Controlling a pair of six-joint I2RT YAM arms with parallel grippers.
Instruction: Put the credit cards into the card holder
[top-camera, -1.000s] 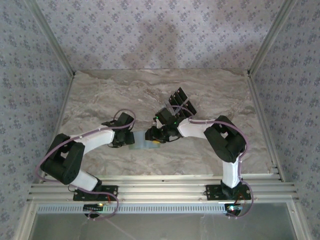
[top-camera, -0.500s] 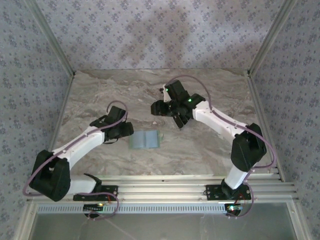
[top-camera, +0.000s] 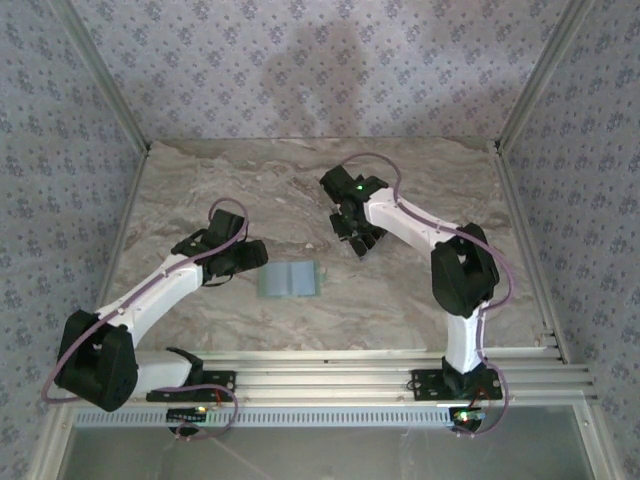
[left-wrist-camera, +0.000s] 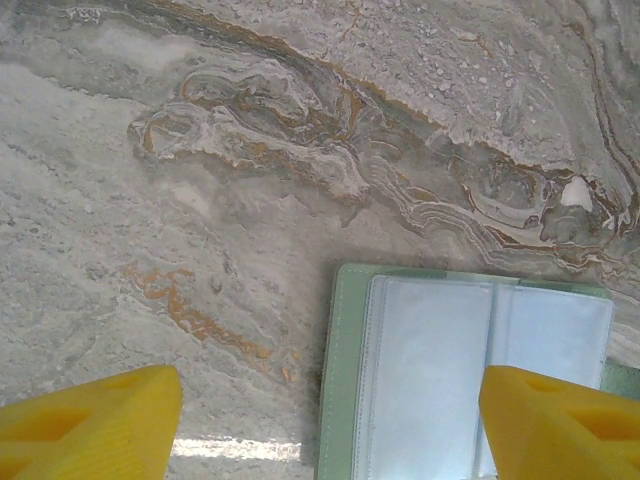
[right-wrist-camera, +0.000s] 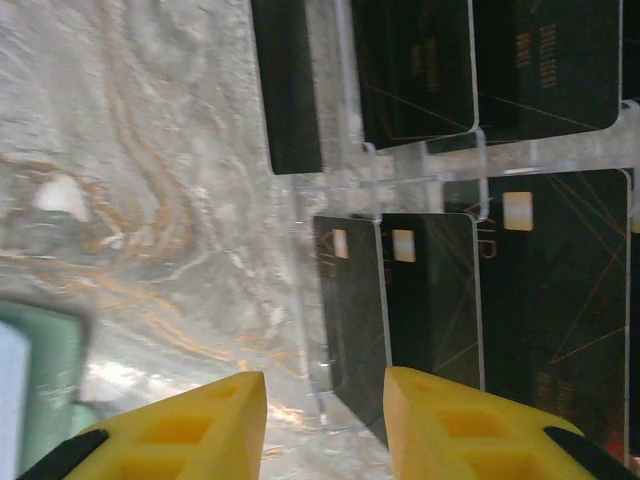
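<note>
Card holder, pale green flat pouch (top-camera: 289, 281), lies open at frame centre on marble desk (top-camera: 200, 190), ready for loading | left gripper (left-wrist-camera: 325, 390) wide, empty, over its left edge | right gripper (right-wrist-camera: 325, 400) narrow, empty, above black credit cards (right-wrist-camera: 430, 300) in clear stand (right-wrist-camera: 340, 200), likely lining up a pick

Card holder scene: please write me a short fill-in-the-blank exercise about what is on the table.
The card holder lies ___ on the marble table.
The credit cards are ___ in colour.
They sit in a ___ plastic rack.
The right end effector has ___ fingers.
Missing words: open, black, clear, yellow.
</note>
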